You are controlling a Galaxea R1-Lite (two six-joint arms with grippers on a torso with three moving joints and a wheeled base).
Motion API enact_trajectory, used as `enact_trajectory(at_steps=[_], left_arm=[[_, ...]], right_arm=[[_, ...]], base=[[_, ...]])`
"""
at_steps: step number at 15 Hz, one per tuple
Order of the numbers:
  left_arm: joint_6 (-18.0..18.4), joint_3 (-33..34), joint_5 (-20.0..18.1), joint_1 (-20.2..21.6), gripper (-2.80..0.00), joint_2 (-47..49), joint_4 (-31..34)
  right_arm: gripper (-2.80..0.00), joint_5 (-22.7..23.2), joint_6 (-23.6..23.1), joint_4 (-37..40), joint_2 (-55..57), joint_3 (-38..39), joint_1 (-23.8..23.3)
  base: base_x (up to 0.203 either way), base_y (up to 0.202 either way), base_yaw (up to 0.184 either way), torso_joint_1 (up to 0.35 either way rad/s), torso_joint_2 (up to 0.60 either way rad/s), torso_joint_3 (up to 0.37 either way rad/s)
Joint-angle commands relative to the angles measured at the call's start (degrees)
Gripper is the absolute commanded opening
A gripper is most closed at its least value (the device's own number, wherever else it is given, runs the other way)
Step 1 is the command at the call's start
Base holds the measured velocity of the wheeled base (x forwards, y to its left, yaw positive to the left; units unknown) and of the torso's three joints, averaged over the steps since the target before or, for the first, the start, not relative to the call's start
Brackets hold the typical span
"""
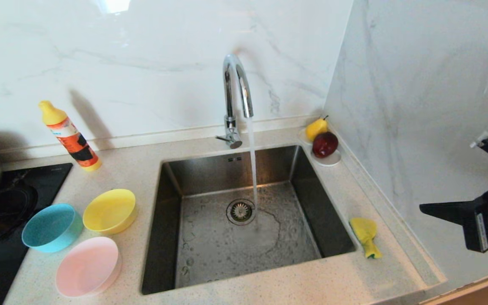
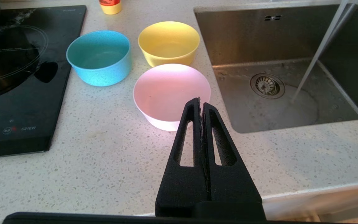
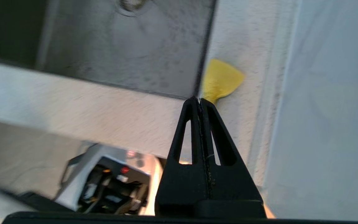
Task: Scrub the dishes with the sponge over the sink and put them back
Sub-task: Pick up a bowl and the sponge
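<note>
While water ran from the faucet [image 1: 236, 91] into the sink [image 1: 210, 241], your right gripper [image 1: 425, 207], fingers pressed together and holding nothing, hung at the right edge above the desk [image 1: 269, 284]; the sponge [image 1: 366, 235] lay to its left, apart from it, beside the sink's right rim. Your left gripper [image 2: 200, 100], likewise closed and empty, hovered just short of the pink bowl [image 1: 88, 266], with the yellow bowl [image 1: 110, 210] and blue bowl [image 1: 51, 227] beyond.
</note>
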Motion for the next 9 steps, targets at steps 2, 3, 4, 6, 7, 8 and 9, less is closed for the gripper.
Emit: enact_trajectory(at_steps=[2, 3, 4, 6, 7, 8, 9], left_arm=[[-0.02, 0.79, 0.00, 0.02, -2.80, 0.16, -0.02], [0.02, 0.72, 0.00, 0.02, -2.80, 0.16, -0.02], [0.02, 0.70, 0.00, 0.02, -2.80, 0.16, -0.02], [-0.01, 0.79, 0.00, 0.02, -2.80, 0.16, -0.02], [-0.02, 0.76, 0.00, 0.02, -2.80, 0.16, -0.02], [0.02, 0.79, 0.00, 0.02, -2.80, 0.16, -0.02], [0.02, 0.79, 0.00, 0.02, -2.80, 0.16, -0.02]], right_arm=[[-2.80, -6.36, 1.10, -0.66, 6.11, 0.20, 2.40], [-2.80, -7.68, 1.84, -0.70, 7.53, 0.26, 2.75], [-2.80, -8.77, 2.59, -0.71, 8.93, 0.44, 2.83], [-2.80, -11.48, 3.96, -1.01, 11.27, 0.95, 3.08], [-2.80, -12.69, 4.08, -1.13, 11.83, 1.43, 3.74], [-2.80, -13.52, 4.09, -1.15, 12.12, 1.90, 4.28], [-2.80, -14.32, 4.09, -1.23, 12.25, 2.56, 4.86]], base=[[0.000, 0.000, 0.000, 0.000, 0.00, 0.000], [0.000, 0.000, 0.000, 0.000, 0.00, 0.000], [0.000, 0.000, 0.000, 0.000, 0.00, 0.000], [0.000, 0.000, 0.000, 0.000, 0.00, 0.000], [0.000, 0.000, 0.000, 0.000, 0.00, 0.000], [0.000, 0.000, 0.000, 0.000, 0.00, 0.000], [0.000, 0.000, 0.000, 0.000, 0.00, 0.000]])
